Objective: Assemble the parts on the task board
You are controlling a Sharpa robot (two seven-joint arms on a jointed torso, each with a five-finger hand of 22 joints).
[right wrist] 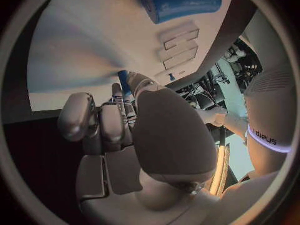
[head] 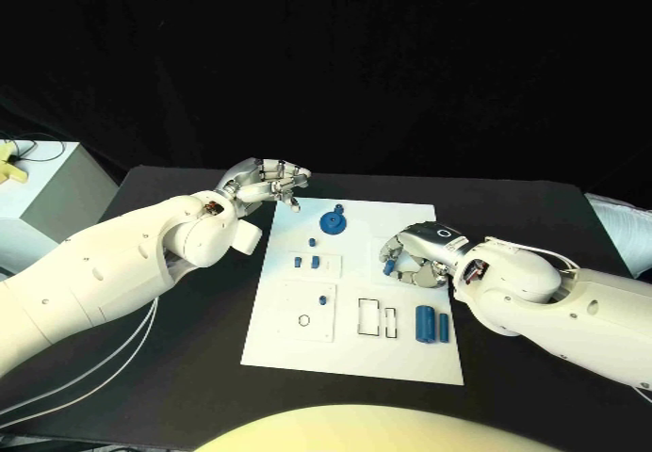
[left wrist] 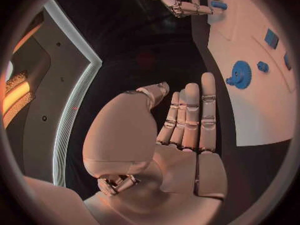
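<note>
The white task board [head: 356, 353] is lying in the middle of the black worktop [head: 529, 212], its long sides running from six toward twelve o'clock in the head view. The left robot hand [head: 268, 181] is hovering just off the board's corner at about eleven o'clock, grasping nothing; its wrist view shows the fingers [left wrist: 190, 117] lying straight and side by side, released. A blue gear [head: 333, 222] is sitting on the board toward twelve o'clock, also showing in the left wrist view [left wrist: 240, 75], with a tiny blue part [head: 317, 242] just below it to the left and two small blue blocks [head: 306, 263] a little further down. The right robot hand [head: 415, 256] is resting over the board's edge at three o'clock, fingers curled inward, pinching a small blue peg [right wrist: 124, 82] whose end is sticking out between the fingertips [right wrist: 116, 96]. Toward five o'clock two blue cylinders [head: 432, 325] are lying side by side, next to two narrow rectangular slots [head: 377, 318] outlined in black. A small blue pin [head: 323, 300] is standing in a square plate at about seven o'clock, above a hexagonal recess [head: 306, 321].
</note>
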